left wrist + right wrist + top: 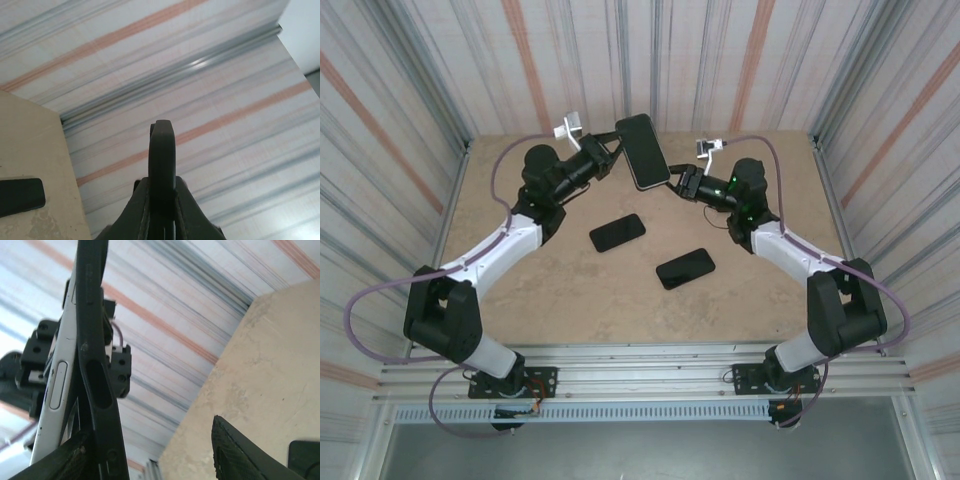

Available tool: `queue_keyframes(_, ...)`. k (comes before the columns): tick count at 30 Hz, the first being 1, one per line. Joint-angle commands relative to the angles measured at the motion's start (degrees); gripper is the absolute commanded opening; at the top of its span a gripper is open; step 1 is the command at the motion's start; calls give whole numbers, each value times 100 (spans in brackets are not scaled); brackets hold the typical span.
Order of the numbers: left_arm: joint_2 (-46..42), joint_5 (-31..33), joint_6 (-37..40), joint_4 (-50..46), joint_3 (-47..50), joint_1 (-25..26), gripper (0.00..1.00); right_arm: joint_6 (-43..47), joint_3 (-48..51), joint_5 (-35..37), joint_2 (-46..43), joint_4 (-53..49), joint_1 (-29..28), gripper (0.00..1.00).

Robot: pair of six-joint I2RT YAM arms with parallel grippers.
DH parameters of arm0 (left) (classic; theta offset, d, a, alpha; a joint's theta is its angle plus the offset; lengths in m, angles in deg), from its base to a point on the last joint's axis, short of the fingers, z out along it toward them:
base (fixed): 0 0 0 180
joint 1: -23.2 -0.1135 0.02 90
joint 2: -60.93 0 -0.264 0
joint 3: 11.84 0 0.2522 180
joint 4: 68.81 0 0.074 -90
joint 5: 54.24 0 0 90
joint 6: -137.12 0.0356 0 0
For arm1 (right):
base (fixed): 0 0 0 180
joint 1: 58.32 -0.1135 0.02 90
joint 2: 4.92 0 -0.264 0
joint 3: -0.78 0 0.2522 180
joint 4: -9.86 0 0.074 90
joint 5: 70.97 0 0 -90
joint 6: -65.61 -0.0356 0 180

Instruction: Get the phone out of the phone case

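Observation:
The phone in its black case [642, 150] is held up in the air at the back middle of the table, with my left gripper [610, 150] shut on its left end. In the left wrist view the cased phone [162, 155] stands edge-on between the closed fingers [137, 210]. The right wrist view shows the black case edge [95, 365] with the silver phone edge [55, 390] beside it. My right gripper [682, 185] sits at the phone's lower right corner, its jaws wide apart; the case edge lies by the left finger [65, 460], the right finger [240, 455] stands free.
Two dark phones lie flat on the beige table [560, 290]: one in the middle [617, 232], the other nearer the front right [685, 268]. Striped walls [720, 60] close in the back and sides. A dark phone [20, 196] appears at the left wrist view's edge.

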Motion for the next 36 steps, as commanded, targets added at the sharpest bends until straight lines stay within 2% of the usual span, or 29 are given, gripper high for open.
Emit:
queue_keyframes(1, -171, 893, -239, 118, 160, 116, 0, -1049, 108, 540, -334, 703, -290, 55)
queue_keyframes(4, -162, 1092, -369, 158, 272, 185, 0, -1401, 214, 840, -359, 733, -379, 51)
queue_keyframes(8, -93, 1136, -587, 265, 363, 225, 0, -1762, 275, 1038, -333, 870, -400, 41)
queue_keyframes(16, -50, 1411, -782, 93, 538, 271, 0, -2237, 296, 1003, -222, 1321, -477, 35)
queue_keyframes(23, 91, 1330, -871, 81, 531, 271, 0, -2348, 281, 1068, -138, 1377, -474, 18)
queue_keyframes(28, 170, 1270, -972, 122, 537, 258, 14, -2510, 299, 1171, -99, 1506, -466, 0)
queue_keyframes(30, 189, 1238, -975, 124, 532, 242, 24, -2526, 303, 1188, -84, 1519, -452, 0)
queue_keyframes(36, 225, 1122, -958, 103, 456, 217, 42, -2635, 349, 1288, -54, 1627, -387, 0)
